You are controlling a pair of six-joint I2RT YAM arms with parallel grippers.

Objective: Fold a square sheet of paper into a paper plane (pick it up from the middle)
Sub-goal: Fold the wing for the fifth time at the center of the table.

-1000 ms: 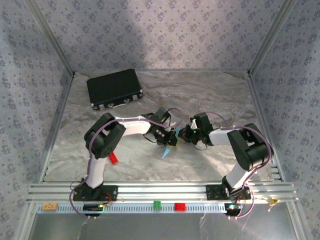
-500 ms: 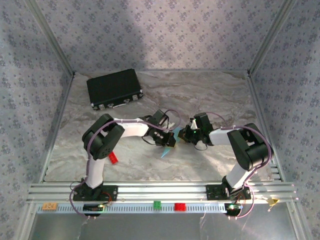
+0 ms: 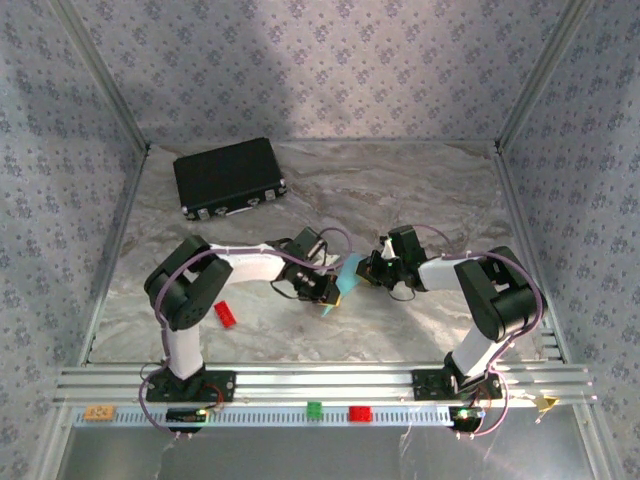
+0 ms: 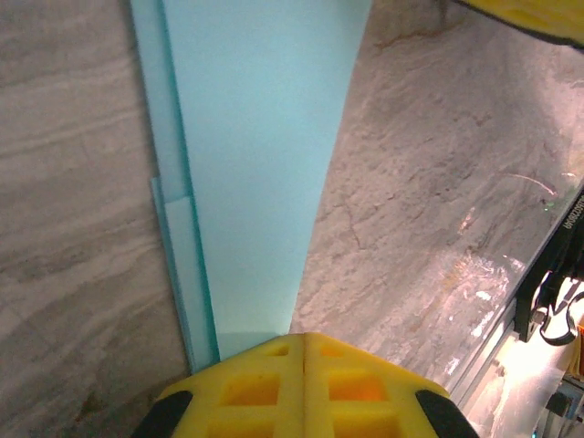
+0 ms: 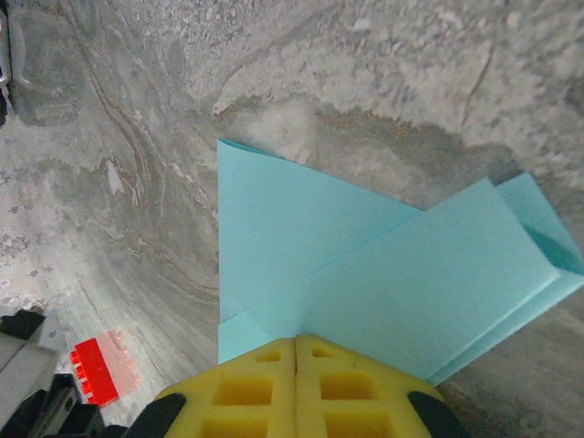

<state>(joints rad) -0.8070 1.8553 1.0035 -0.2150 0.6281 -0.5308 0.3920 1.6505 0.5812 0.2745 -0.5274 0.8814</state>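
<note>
left claw (image 4: 304,341) slid left; with right claw (image 5: 297,343) grips one paper plane (image 4: 255,164).

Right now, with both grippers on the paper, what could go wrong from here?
1. The left gripper and the right gripper are both shut on the folded blue paper. If the arms pull apart or twist against each other, it could tear or the folds could open.
2. In the left wrist view the layer edges sit stepped rather than flush. Creasing now would probably lock in a lopsided plane.
</note>
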